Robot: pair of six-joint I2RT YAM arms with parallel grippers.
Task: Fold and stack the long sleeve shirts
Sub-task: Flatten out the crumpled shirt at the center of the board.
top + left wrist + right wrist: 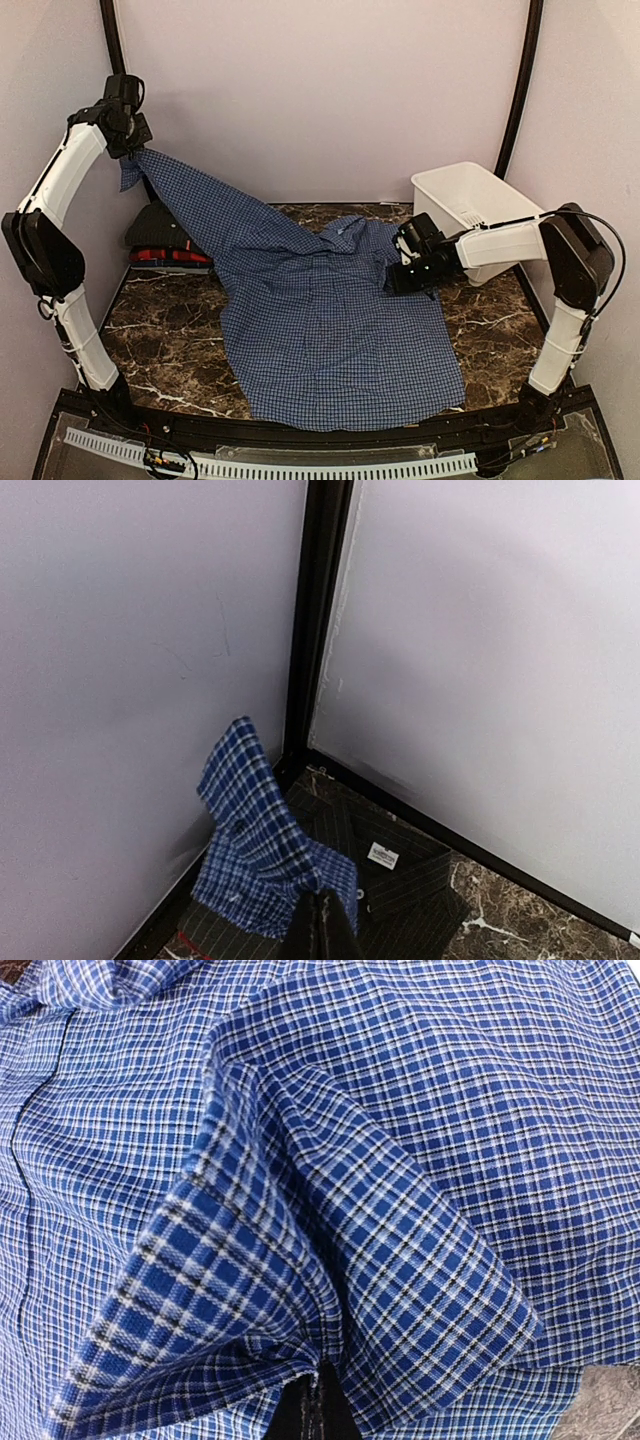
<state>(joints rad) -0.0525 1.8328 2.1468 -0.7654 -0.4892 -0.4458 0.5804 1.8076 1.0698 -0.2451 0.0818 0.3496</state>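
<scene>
The blue checked shirt (320, 320) lies spread over the middle of the table, one sleeve stretched up to the far left. My left gripper (137, 140) is shut on that sleeve's cuff (262, 840) and holds it high near the left wall. My right gripper (400, 268) is shut on a fold of the blue shirt (330, 1260) at its right shoulder, low over the table. A folded dark striped shirt (160, 228) lies on a folded red shirt (170, 257) at the far left; the dark shirt also shows in the left wrist view (400, 870).
A white plastic basket (470, 200) stands at the far right, behind my right arm. The table is dark marble (170, 340). Walls close in the back and both sides, with black corner posts (315, 620).
</scene>
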